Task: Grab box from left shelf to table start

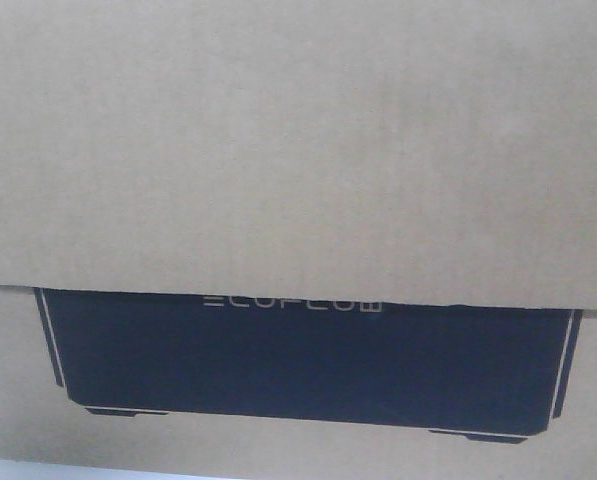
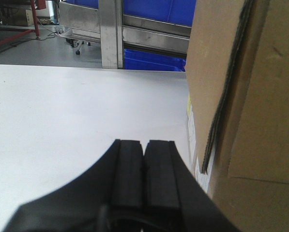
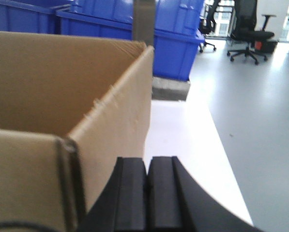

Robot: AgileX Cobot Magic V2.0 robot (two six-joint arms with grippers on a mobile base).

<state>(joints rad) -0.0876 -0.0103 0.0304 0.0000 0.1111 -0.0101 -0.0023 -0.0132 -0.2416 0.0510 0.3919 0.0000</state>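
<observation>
Box [image 1: 298,140] is seen resting on the table [image 2: 62,121], flanked by left gripper [image 2: 144,159] and right gripper [image 3: 147,176], both pressed closed, empty.

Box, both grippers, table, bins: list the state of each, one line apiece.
box: on the table, a top flap folded down over the printed side, covering the top of the black silhouette.
left gripper: fingers shut, empty, beside the box.
right gripper: fingers shut, empty, next to the box's side.
table: white, bare on the left of the box.
blue bins: stacked behind the table.
</observation>
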